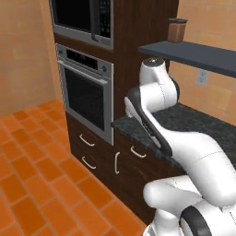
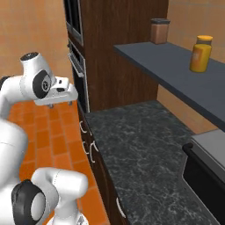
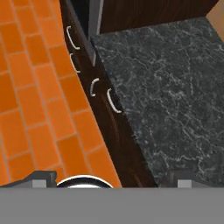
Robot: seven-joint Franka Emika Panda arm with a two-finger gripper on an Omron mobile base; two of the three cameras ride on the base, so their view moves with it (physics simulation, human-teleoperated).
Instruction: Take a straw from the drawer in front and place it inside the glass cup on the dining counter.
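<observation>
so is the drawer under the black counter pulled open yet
No, the drawer front sits flush with the cabinet face below the black counter.

Floor [image 1: 37, 175]: orange brick-pattern tile, runs up to cabinet fronts. Walls [image 1: 23, 50]: orange-tan tile; white outlet [image 1: 201, 77] on wall above counter's back edge. Tall dark-brown wood column [image 1: 138, 27] holds microwave [image 1: 83, 18] over steel wall oven [image 1: 87, 94]. Black speckled countertop [image 2: 140, 149] abuts column's side; dark-brown base cabinets w/ curved silver handles [image 3: 113, 100] under its front edge. Dark grey shelf [image 2: 176, 70] above counter: brown canister [image 2: 159, 30] at end nearest column, yellow jar [image 2: 201, 53] farther along. Light even, no hard shadows.
</observation>
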